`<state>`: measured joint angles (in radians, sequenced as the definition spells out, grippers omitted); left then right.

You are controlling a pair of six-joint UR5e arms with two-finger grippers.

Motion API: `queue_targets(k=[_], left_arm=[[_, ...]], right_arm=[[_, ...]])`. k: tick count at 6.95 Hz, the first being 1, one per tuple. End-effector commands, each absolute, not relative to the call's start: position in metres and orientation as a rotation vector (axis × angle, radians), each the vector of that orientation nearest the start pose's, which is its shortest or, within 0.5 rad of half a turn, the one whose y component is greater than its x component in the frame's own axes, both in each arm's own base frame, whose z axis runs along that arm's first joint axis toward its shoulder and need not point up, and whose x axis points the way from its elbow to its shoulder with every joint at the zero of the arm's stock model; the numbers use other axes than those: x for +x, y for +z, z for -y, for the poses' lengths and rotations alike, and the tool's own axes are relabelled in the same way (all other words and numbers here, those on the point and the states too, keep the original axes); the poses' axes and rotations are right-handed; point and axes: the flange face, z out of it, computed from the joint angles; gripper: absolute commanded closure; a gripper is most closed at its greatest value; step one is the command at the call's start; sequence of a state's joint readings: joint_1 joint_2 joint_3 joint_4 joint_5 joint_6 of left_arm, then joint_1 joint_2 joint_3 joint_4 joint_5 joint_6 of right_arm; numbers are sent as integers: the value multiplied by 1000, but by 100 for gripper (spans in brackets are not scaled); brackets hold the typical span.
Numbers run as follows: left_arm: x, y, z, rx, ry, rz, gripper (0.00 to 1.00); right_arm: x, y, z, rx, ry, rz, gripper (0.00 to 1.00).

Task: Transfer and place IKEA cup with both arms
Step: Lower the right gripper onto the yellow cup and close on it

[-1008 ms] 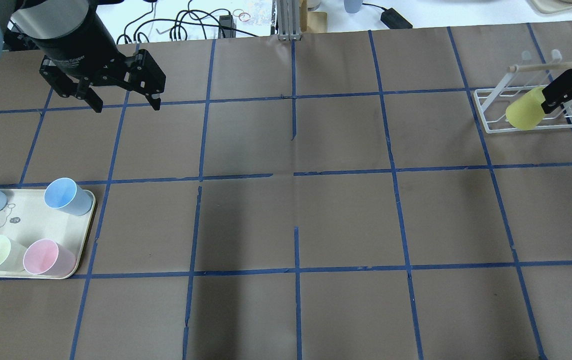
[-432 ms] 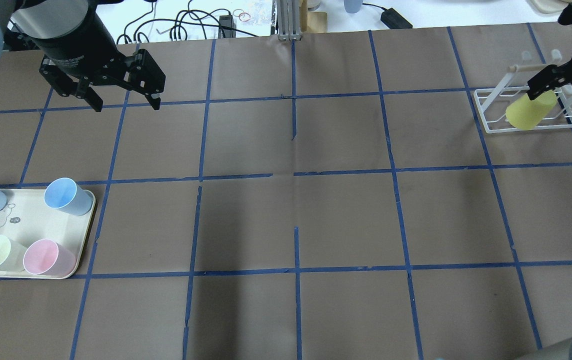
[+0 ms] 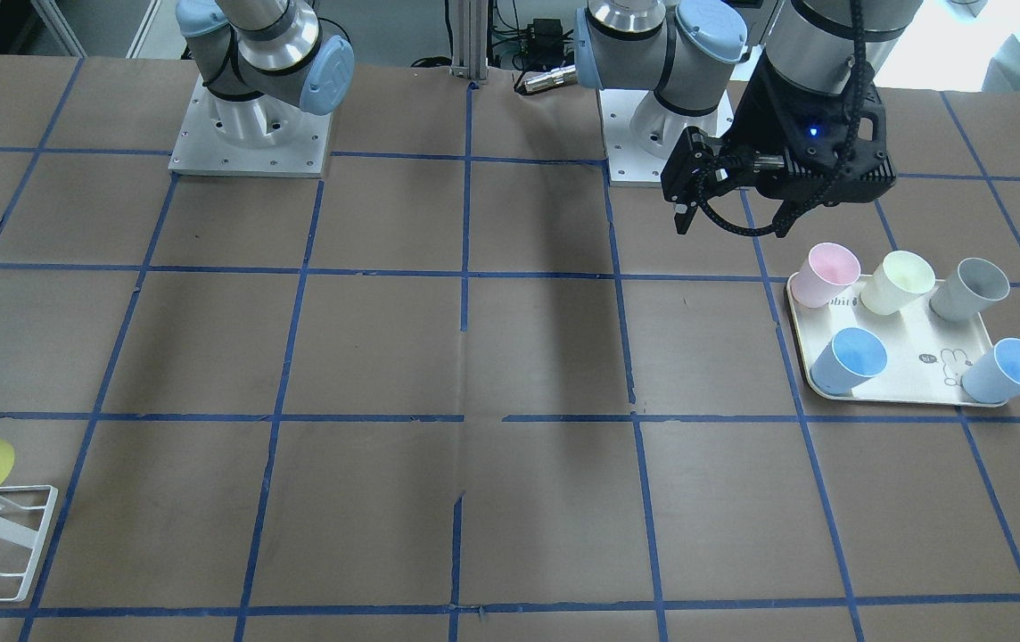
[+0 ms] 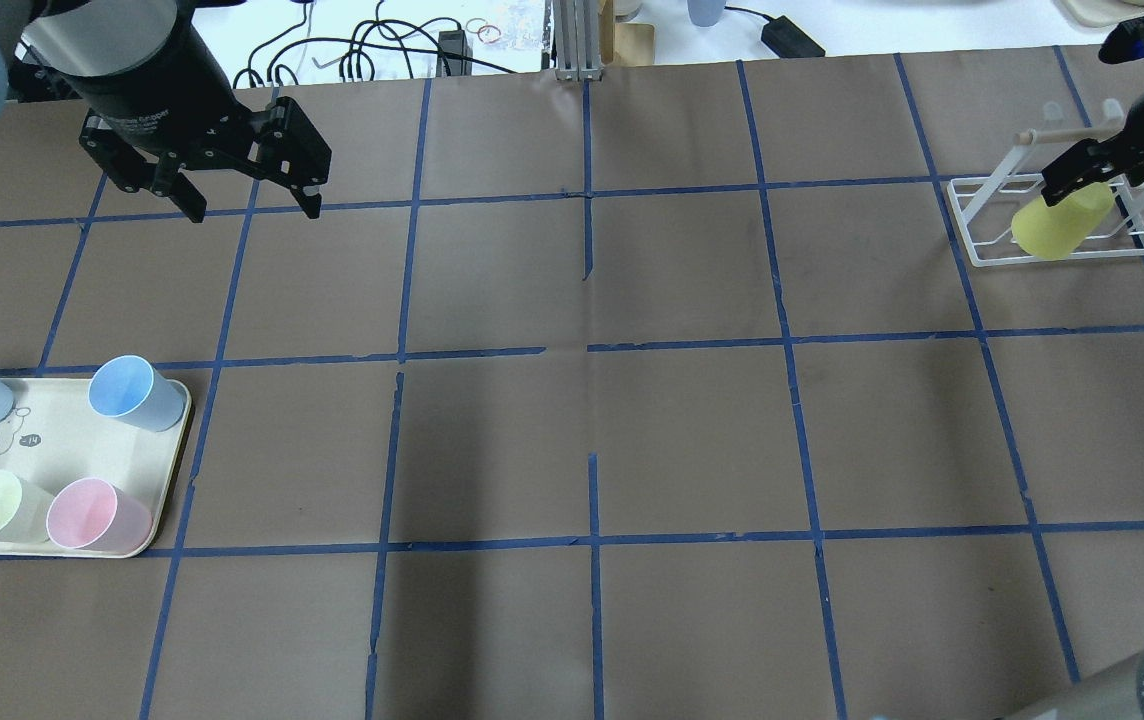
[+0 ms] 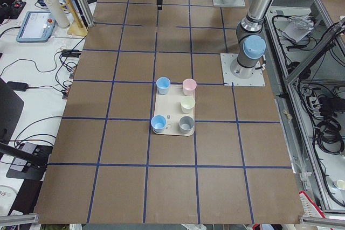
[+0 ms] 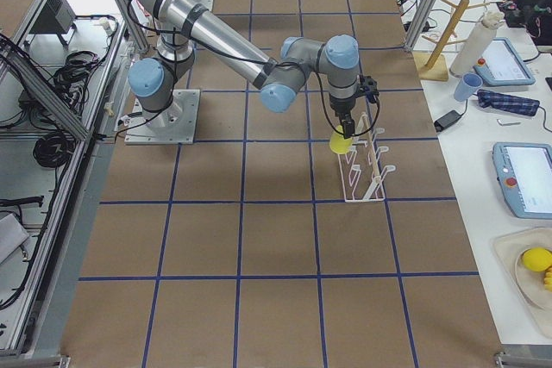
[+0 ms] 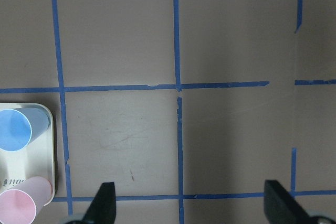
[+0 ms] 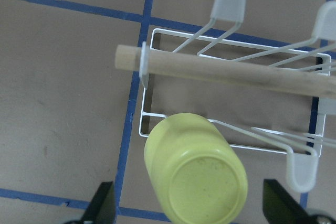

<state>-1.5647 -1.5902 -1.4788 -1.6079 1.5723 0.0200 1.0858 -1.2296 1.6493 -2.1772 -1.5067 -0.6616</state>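
The taped table [image 4: 572, 420] carries, seen from overhead, a tray [image 4: 62, 440] at 8 o'clock and a wire rack [image 4: 972, 240] at 2 o'clock. Five pastel cups [image 3: 858, 357] stand on the tray. The left gripper [image 4: 254, 212] hangs at 10 o'clock, spread wide and empty. The yellow cup [image 4: 1062, 222] sits base-up and tilted on the rack (a wooden dowel [image 8: 220, 69] crosses just at its 12 o'clock). The right gripper [image 8: 191, 203] hovers above it, fingers apart on either side, not touching.
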Motion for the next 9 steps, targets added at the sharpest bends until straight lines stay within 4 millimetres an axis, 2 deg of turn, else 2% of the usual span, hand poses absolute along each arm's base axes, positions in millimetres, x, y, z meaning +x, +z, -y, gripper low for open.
queue_targets(k=[1, 6, 7, 8, 9], left_arm=[[-130, 520, 504, 22, -55, -3139, 0], [-130, 520, 504, 19, -58, -3139, 0], [-130, 521, 503, 19, -60, -3139, 0], [-130, 519, 504, 19, -55, -3139, 0], [-130, 520, 504, 19, -58, -3139, 0]], right_arm=[[-166, 309, 615, -290, -279, -3155, 0], [-167, 300, 616, -289, -260, -3149, 5], [-167, 300, 616, -286, -261, -3148, 12], [-167, 300, 616, -286, -258, -3148, 23], [-167, 301, 616, -286, -258, -3152, 41]])
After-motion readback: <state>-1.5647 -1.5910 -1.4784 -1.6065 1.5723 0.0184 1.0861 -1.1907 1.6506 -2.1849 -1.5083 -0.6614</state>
